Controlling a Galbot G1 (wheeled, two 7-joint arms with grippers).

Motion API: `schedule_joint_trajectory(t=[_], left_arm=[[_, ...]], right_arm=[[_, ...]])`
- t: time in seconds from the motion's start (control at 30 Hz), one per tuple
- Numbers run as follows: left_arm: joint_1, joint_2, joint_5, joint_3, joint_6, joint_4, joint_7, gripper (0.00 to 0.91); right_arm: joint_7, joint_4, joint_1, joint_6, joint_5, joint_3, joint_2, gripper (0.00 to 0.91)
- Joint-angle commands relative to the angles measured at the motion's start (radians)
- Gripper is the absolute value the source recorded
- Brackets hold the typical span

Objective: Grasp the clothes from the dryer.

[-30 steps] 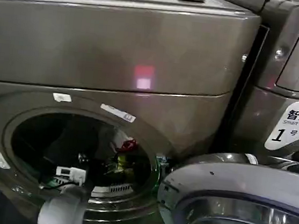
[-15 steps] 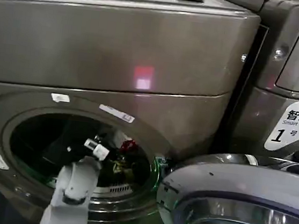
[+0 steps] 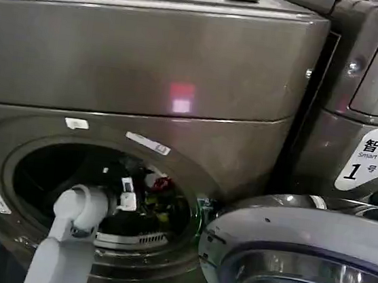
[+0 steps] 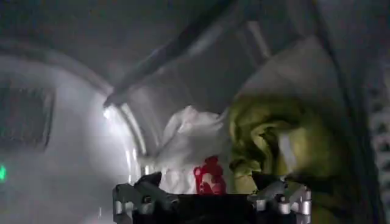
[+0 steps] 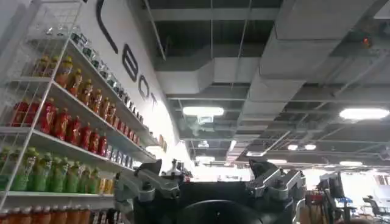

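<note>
Left pincer point(image 4: 210, 196) now deeper in dryer point(image 3: 183, 72), open before clothes point(image 4: 244, 143).

White, yellow-green, red clothes point(image 4: 210, 149) bundled inside open dryer point(image 3: 149, 75).

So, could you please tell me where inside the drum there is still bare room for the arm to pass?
Free: the dark left half of the bronze-grey front-loading dryer drum, between porthole rim and left gripper. Crowded: the right rear, where the small white, yellow-green and red clothes bundle lies just ahead of the open fingers.
</note>
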Motion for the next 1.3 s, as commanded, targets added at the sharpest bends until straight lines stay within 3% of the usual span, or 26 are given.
schedule_joint_trajectory(t=[0.03,0.4,0.5,0.57,0.8,1.3], left_arm=[[-0.051,0.044,0.082,0.018,-0.462,0.078,0.139,0.907],[-0.077,0.061,-0.027,0.035,-0.405,0.15,0.139,0.907],[-0.097,0.05,-0.049,0.031,-0.361,0.21,0.138,0.907],[-0.116,0.039,-0.079,0.031,-0.267,0.265,0.137,0.907],[-0.128,0.029,-0.098,0.044,-0.192,0.35,0.137,0.907],[-0.158,0.021,-0.144,0.054,-0.151,0.554,0.122,0.907]], right_arm=[[-0.002,-0.006,0.0,0.003,-0.002,-0.002,0.001,0.907],[-0.005,-0.019,0.005,0.014,-0.034,-0.02,0.006,0.907],[-0.006,-0.014,0.009,0.015,-0.037,-0.027,0.01,0.907],[-0.006,-0.014,0.011,0.015,-0.041,-0.03,0.009,0.907],[-0.008,-0.01,0.016,0.02,-0.064,-0.042,0.012,0.907],[-0.011,-0.005,0.035,0.029,-0.09,-0.092,0.013,0.907]])
